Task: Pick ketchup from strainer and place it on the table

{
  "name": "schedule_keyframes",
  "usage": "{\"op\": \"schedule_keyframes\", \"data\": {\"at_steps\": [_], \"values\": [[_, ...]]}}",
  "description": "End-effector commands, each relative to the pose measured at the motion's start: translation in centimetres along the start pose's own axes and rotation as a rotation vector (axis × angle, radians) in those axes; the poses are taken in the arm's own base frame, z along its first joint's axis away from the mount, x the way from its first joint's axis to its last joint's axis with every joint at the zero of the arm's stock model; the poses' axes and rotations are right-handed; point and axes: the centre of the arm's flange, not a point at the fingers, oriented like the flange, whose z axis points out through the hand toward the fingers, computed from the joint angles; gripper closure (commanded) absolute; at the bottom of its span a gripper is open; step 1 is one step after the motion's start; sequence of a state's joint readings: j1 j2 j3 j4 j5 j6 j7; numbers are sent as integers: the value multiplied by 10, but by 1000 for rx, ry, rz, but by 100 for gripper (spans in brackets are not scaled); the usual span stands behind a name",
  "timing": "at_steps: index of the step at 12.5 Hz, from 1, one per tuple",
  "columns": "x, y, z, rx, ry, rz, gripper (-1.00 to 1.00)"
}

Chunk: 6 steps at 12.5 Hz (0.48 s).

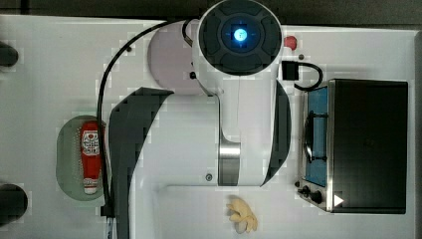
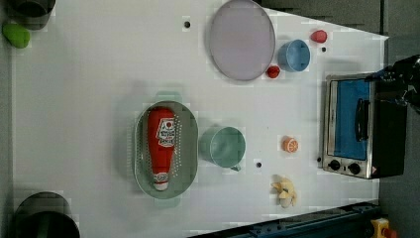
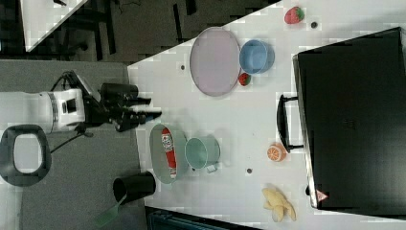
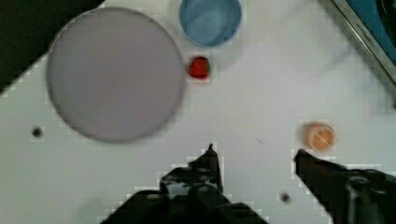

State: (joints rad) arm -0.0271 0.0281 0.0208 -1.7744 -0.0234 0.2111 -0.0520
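1. Near the left view's left side of the table [image 2: 89,74], a wide bare stretch of white top, bounded by a green lump [image 2: 16,35] in one corner and a dark cylinder [image 2: 45,216] in the other.
2. In the strainer [image 2: 190,130], about mid-table in the left view, lies the ketchup [image 2: 162,145] lengthwise, white cap toward the left view's bottom, label up.
3. Just beside the strainer on the left view's right, a round green cup [image 2: 223,146], close to or touching its rim; cannot tell which.
4. Farther toward the left view's right: a lilac plate [image 2: 241,39], a blue cup [image 2: 293,55], two strawberries [image 2: 273,72], an orange half [image 2: 290,144], a peeled banana [image 2: 285,191], and a toaster oven [image 2: 364,126] against the table's edge.
5. Open white surface between the plate and the strainer, and between the green cup and the oven, broken by a few small dark holes.
6. Gripper high over the table, near the lilac plate, not over the strainer.
7. In the wrist view, fingers [image 4: 208,163] spread well apart with bare table between them, gripping nothing, touching nothing.
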Motion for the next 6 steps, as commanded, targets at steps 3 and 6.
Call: {"op": "schedule_keyframes", "data": {"at_steps": [3, 6], "values": [[-56, 34, -71, 25, 1, 63, -99], [-87, -6, -64, 17, 8, -30, -100]]}}
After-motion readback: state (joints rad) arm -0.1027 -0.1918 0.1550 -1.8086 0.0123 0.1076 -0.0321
